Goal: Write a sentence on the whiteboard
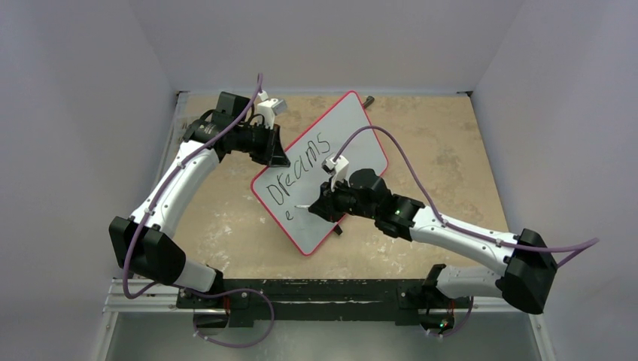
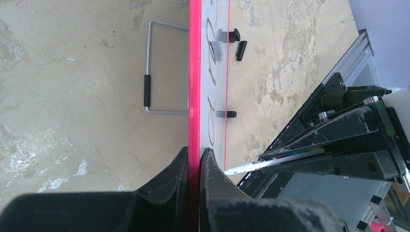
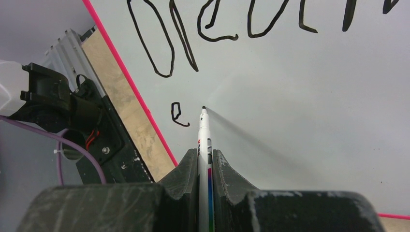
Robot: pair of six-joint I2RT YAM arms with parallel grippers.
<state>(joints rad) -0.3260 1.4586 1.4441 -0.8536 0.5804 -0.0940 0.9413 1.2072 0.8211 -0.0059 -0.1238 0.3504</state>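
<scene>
The whiteboard (image 1: 353, 143), white with a red rim, lies slanted mid-table. On it stand the black word "Dreams" (image 1: 299, 170) and below it a lone "e" (image 1: 288, 216), both also in the right wrist view (image 3: 212, 29). My left gripper (image 1: 275, 155) is shut on the board's red rim (image 2: 195, 96) at its upper left edge. My right gripper (image 1: 320, 204) is shut on a white marker (image 3: 204, 133). The marker's black tip is at the board's surface just right of the "e" (image 3: 179, 115). The marker also shows in the left wrist view (image 2: 249, 167).
A grey wire stand (image 2: 149, 72) sticks out from the board's left side onto the tan table. Black clips (image 2: 226, 114) sit on the board's far rim. A small dark object (image 1: 369, 100) lies at the back edge. The arms' base rail (image 1: 301, 292) runs along the front.
</scene>
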